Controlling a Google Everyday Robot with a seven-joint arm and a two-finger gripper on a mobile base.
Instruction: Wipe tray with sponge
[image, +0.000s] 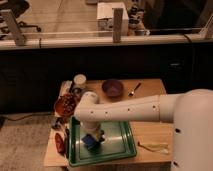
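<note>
The green tray (118, 138) lies on the front left part of the wooden table. My white arm reaches in from the right and bends down over the tray. The gripper (94, 138) points down at the tray's left half and is shut on the small blue sponge (90, 142). The sponge rests against the tray floor near its left rim. The gripper's dark fingers cover the top of the sponge.
A dark-red bowl (112, 87) and a spoon (134, 90) lie at the back of the table. A pale cup (79, 80) stands at the back left. A plate of reddish food (64, 105) sits left of the tray. A yellowish item (154, 146) lies to the tray's right.
</note>
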